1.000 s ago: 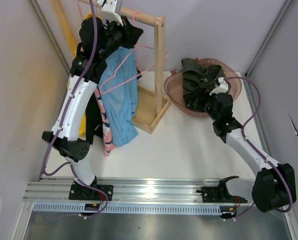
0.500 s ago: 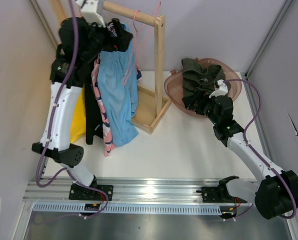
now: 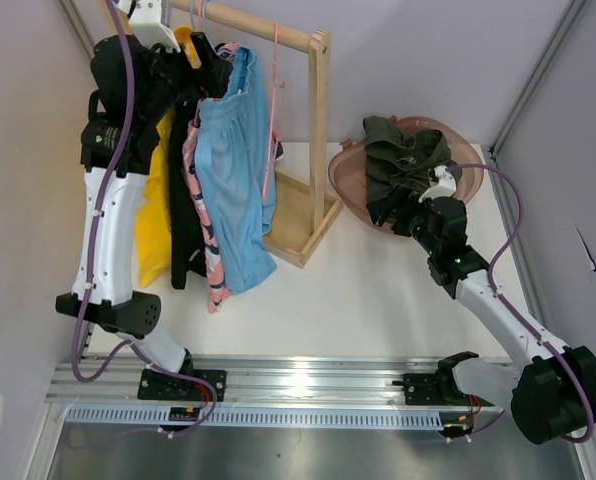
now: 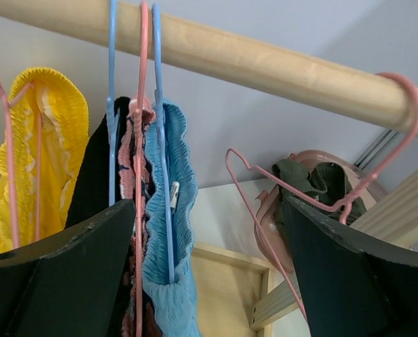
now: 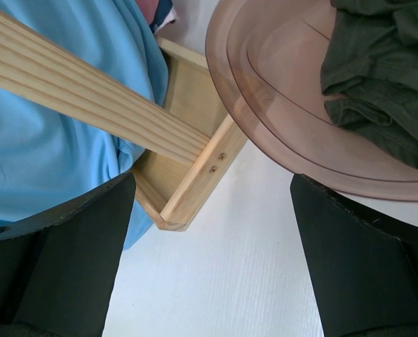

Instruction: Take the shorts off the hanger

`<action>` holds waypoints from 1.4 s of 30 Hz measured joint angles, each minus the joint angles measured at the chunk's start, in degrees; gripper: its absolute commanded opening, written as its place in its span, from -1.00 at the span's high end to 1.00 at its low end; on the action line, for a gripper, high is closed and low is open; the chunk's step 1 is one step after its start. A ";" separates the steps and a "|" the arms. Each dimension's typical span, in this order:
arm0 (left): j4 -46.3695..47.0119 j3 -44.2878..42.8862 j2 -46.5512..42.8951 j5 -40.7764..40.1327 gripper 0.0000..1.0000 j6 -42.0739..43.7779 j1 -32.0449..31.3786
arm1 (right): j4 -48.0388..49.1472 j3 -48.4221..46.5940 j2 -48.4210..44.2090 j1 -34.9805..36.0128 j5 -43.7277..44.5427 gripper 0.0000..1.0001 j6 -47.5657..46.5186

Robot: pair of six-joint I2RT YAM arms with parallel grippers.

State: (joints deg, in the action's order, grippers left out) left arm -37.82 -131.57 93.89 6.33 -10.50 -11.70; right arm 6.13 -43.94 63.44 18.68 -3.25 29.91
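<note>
Green shorts in pink bowl

1. A robotics lab test cell is shown.
2. Two arms are bolted to an aluminium rail at the edge of a white table.
3. The table is boxed in by plain grey panels held in metal frames.
4. Staged props are set out: a small wooden rack hung with clothes on hangers, and a bowl of dark cloth.

The green shorts run past the right wrist view's top and right edges; in the left wrist view the gripper hides much of the bowl.
</note>
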 measured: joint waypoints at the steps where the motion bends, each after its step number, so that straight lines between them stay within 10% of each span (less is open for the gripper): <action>1: -0.02 0.02 0.52 -0.02 -0.72 0.00 0.02 | -0.11 0.24 -0.02 0.00 0.04 -0.99 0.00; 8: -0.07 0.39 3.34 0.04 -0.27 -0.48 0.61 | -0.55 1.92 -0.11 0.00 0.70 -0.99 -0.15; 31: 0.46 4.28 5.44 -1.57 -0.04 -0.57 0.66 | -0.68 2.99 -0.15 0.00 1.33 -0.99 -0.15; 38: 0.07 0.68 9.20 -1.68 1.00 -1.33 0.74 | -0.28 4.00 -0.13 0.00 1.31 -0.99 -0.15; 42: -1.31 -3.87 12.55 -1.79 1.00 -1.49 0.74 | -0.26 4.07 -0.13 -0.04 1.27 -0.99 -0.17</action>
State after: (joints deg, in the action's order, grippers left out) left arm -39.13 -135.44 106.43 4.54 -11.99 -10.96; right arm 5.87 -39.88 63.31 18.63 -1.98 29.74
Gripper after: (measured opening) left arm 0.024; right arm 0.993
